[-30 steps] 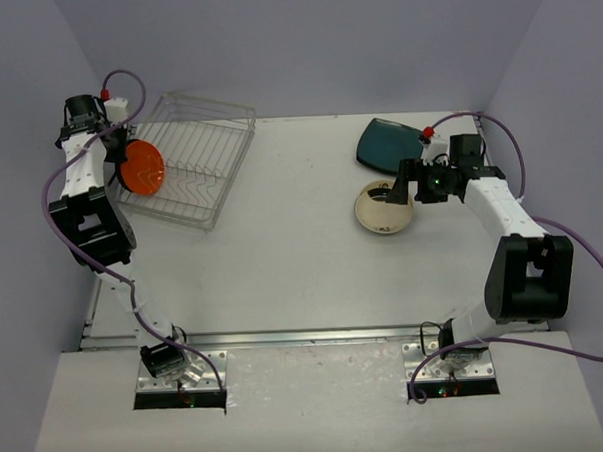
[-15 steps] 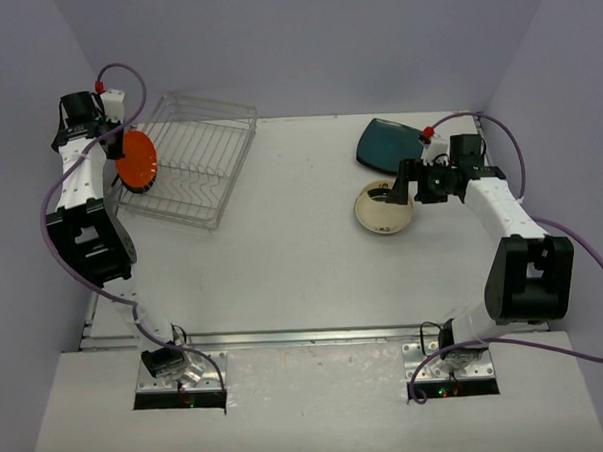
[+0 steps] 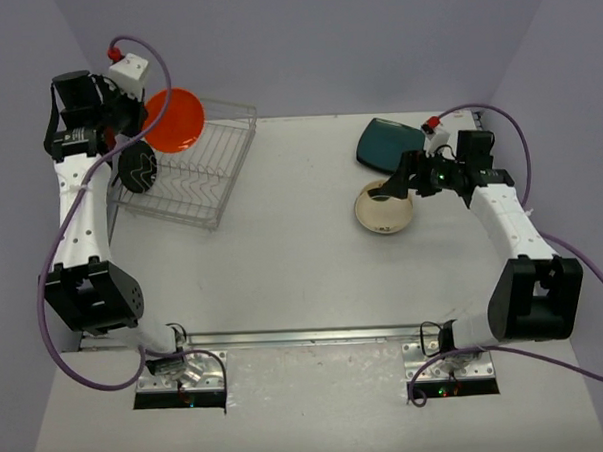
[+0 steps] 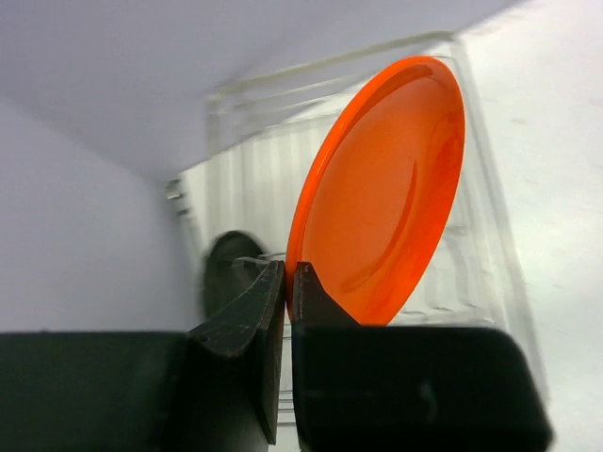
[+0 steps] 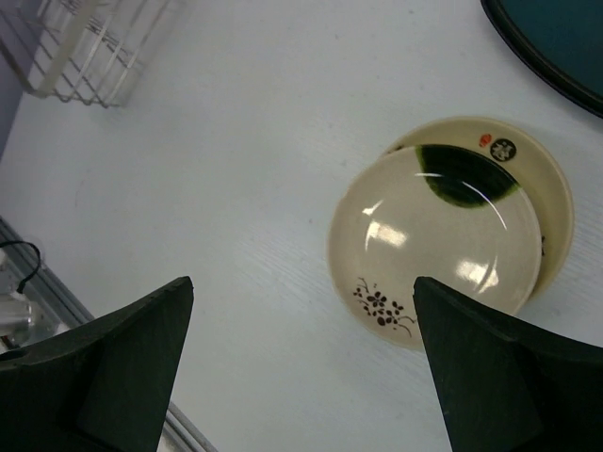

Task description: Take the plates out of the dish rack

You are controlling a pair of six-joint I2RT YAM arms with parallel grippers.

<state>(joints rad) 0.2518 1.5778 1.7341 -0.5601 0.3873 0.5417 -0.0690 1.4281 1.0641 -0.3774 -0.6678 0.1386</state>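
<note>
Tabletop (image 3: 284, 277) in the lower middle of the top view gives wide open room between both arms. At centre right the right gripper (image 5: 301, 282) hangs above two stacked cream plates (image 5: 433, 254), jaws spread wide and holding nothing. The dark teal plate (image 3: 386, 144) lies just behind them (near the table's far edge). At upper left the left gripper (image 4: 287, 273) pinches the rim of the orange-red plate (image 4: 386, 188), raised above the dish rack (image 3: 224, 169). A black plate (image 3: 139, 168) stands on edge at the rack's left end.
</note>
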